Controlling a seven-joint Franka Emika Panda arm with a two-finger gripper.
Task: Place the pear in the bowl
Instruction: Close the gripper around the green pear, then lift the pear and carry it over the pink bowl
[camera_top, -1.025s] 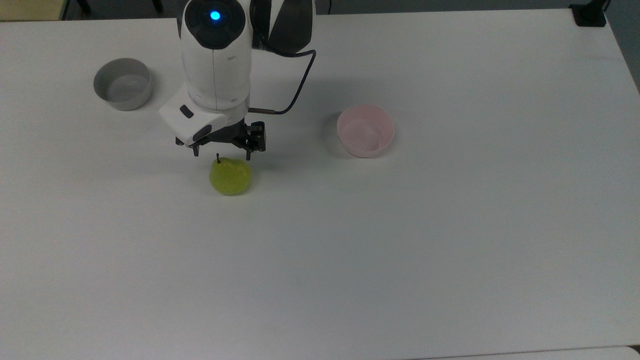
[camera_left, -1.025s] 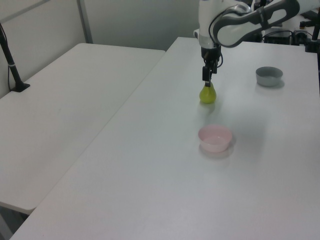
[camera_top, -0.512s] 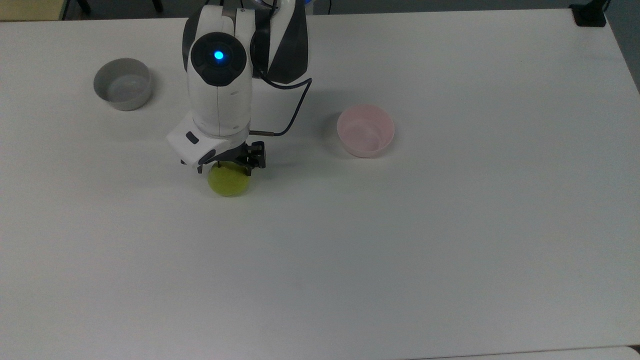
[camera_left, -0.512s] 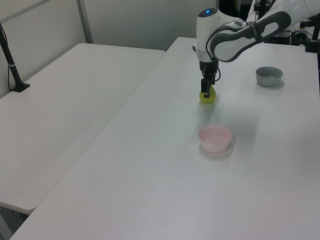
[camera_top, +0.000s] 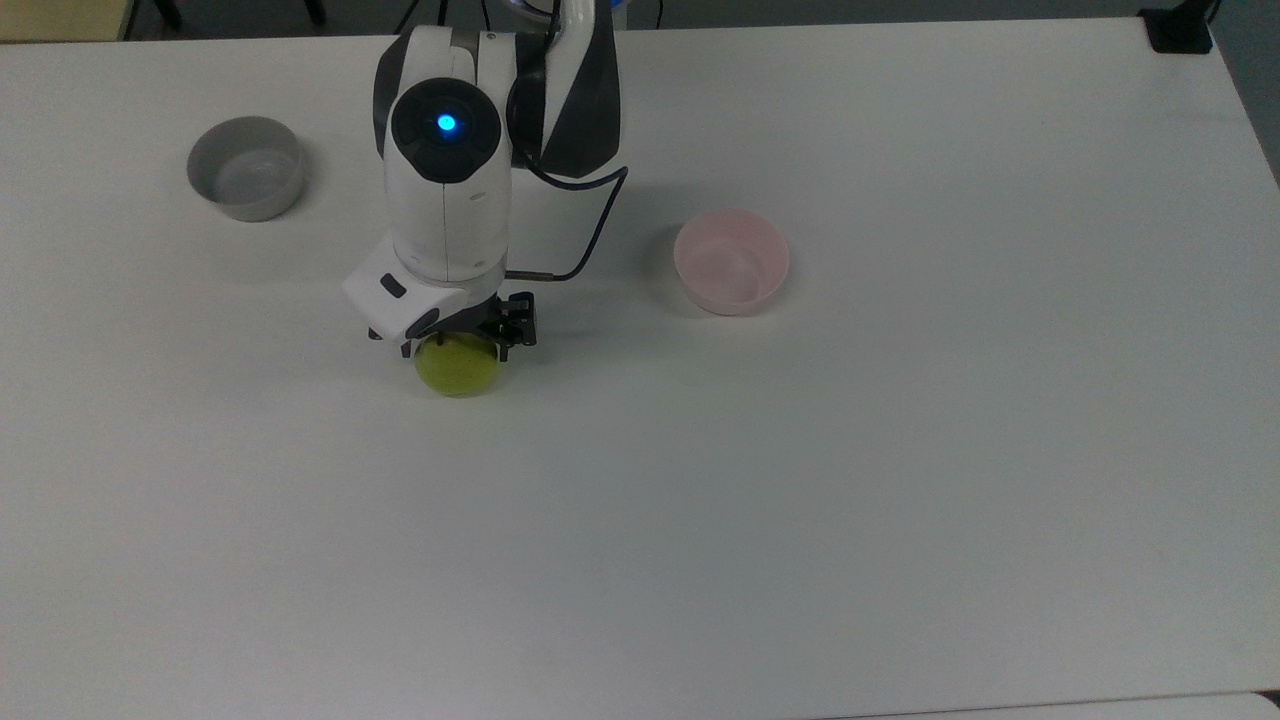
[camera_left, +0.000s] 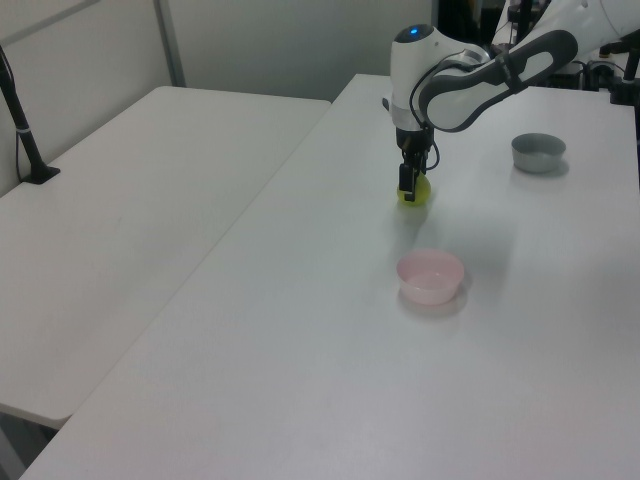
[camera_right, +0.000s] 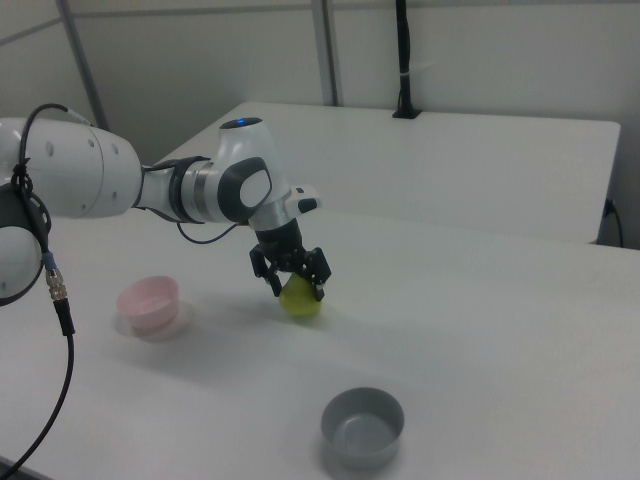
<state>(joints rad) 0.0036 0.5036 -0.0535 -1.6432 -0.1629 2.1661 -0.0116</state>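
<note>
**A:** Down comes the gripper (camera_top: 455, 345) — a sec ago it hung above the pear (camera_top: 458, 368), stem showing; now it's dropped over the top of it, stem hidden.

**B:** Fingers (camera_right: 321, 287)?

**A:** Spread w/ one on each side of the fruit, straddling it in the right view. Can't tell if they're pressing on it yet. Pear sits on the white table (camera_top: 900, 480), same spot as before.

**B:** And the bowl (camera_top: 731, 261)?

**A:** Pink one, well apart from the pear, off to the top view's right & a bit farther back. Upright, nothing in it. In the left view it's nearer the camera than the pear (camera_left: 414, 193).

**B:** Other stuff?

**A:** Grey bowl (camera_top: 245, 167) at the top view's far left, also upright. Neither bowl has shifted. Arm (camera_top: 447, 190) reaches in from the far edge, blue light lit on top.
</note>
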